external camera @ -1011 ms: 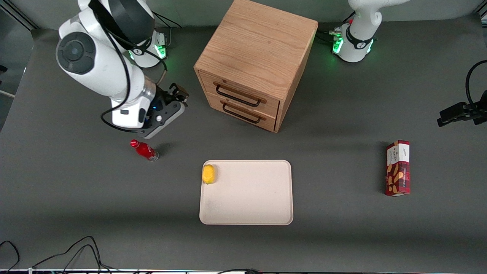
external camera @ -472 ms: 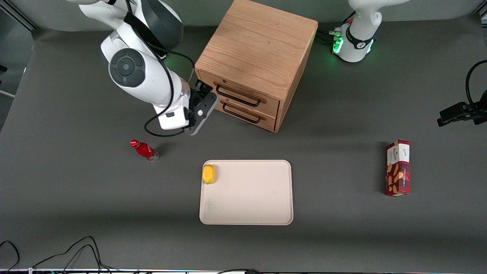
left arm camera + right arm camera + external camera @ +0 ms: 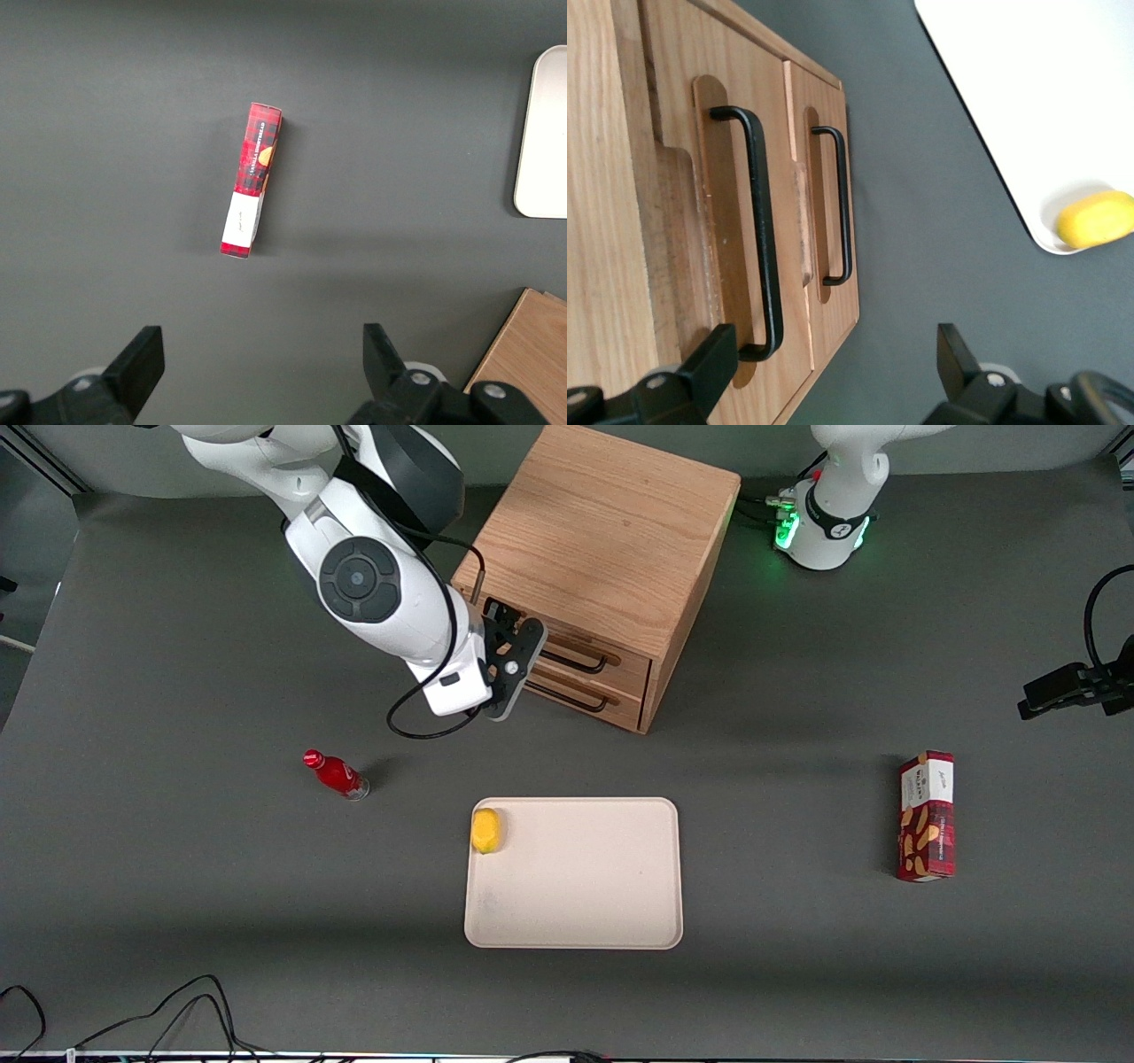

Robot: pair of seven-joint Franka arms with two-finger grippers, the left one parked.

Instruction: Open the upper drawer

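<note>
Just in front of the upper drawer [image 3: 592, 648], which sits closed at the top of the wooden cabinet [image 3: 602, 540], we see the gripper [image 3: 507, 642] with fingers spread wide, one finger [image 3: 713, 367] near the black handle [image 3: 757, 235]. On the dark grey tabletop [image 3: 177, 886] lie a tray [image 3: 576, 903], a red bottle [image 3: 337, 774] and a snack box [image 3: 927, 816]. Since half a second ago our gripper has moved closer along the cabinet front.

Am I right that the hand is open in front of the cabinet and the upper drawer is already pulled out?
Not quite. The hand is open in front of the cabinet, but the upper drawer is still shut, flush with the lower one; the right wrist view shows this, its handle ungrasped.
</note>
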